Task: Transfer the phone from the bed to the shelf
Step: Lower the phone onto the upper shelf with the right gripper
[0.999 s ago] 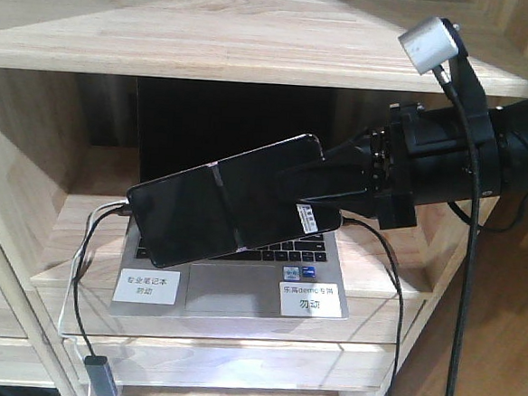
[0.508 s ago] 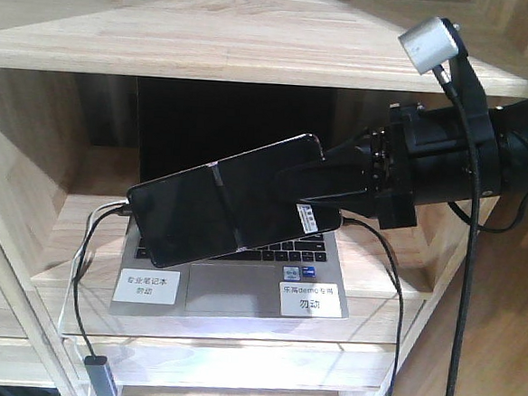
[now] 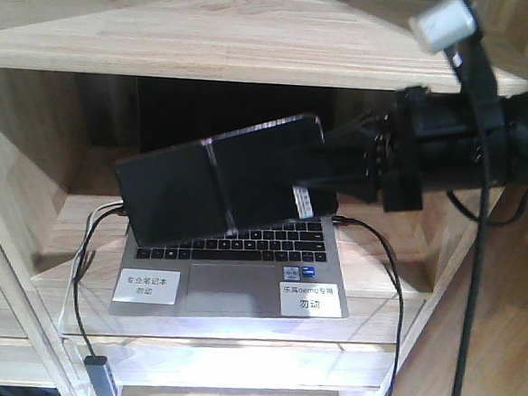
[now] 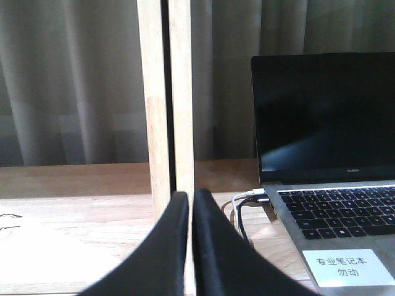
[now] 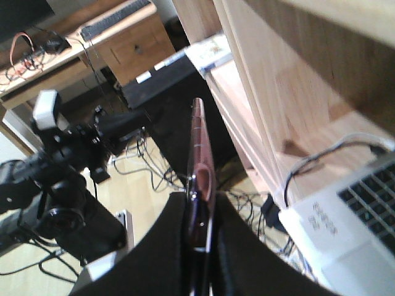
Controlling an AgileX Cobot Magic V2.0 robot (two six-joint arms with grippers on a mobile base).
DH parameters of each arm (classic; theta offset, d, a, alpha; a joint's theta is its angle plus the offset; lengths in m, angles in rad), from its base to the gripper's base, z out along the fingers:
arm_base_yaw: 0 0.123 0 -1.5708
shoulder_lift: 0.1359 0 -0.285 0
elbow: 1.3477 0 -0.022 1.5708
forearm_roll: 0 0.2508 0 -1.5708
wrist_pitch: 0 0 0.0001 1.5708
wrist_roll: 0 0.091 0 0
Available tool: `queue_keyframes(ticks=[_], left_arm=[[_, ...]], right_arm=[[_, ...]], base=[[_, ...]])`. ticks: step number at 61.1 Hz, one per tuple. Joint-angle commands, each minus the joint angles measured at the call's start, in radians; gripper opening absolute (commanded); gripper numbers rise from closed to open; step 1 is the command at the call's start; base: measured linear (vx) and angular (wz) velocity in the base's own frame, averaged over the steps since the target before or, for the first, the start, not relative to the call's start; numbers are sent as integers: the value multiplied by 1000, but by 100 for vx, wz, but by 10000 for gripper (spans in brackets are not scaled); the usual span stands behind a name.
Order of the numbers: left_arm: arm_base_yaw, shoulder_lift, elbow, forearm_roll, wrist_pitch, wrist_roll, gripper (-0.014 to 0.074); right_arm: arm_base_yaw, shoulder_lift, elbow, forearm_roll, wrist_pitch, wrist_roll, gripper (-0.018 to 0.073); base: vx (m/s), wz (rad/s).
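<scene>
- We see the phone held in the air in front of a bay of the shelf. It is tilted, left end lower, and hangs in front of an open grey laptop.
- The right pincer is clamped on the phone's right end, one black finger on each face. In the right wrist view the phone shows edge-on, its pinkish rim squeezed between the fingers of the right pincer.
- The left pincer has its fingers pressed together with nothing between them. It is held in the air in front of the shelf, facing a pale upright post just left of the laptop.
- The laptop takes up most of the bay behind the phone. Its screen is dark, and two white labels sit on the palm rest.
- Cables leave the laptop's left side and loop down over the front edge of the board. Another dark cable curves down on the right.
- The boards are pale wood with visible grain. A grey curtain hangs behind the shelf, and more cables lie on the light floor.
</scene>
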Motion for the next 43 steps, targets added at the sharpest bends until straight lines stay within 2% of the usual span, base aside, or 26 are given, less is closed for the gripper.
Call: queue_keyframes(ticks=[1, 13, 29, 43], left_arm=[[0, 2, -25, -10, -71, -9, 1], [0, 2, -25, -10, -71, -9, 1], [0, 2, -25, -10, -71, -9, 1], [0, 2, -25, -10, -71, -9, 1]], right_arm=[[-1, -37, -75, 113, 59, -10, -2], [-1, -37, -195, 113, 29, 0, -2], [1, -14, -363, 114, -149, 31, -2], [1, 88, -556, 125, -174, 62, -2]], base=[[0, 0], [0, 0], [0, 0], [0, 0]])
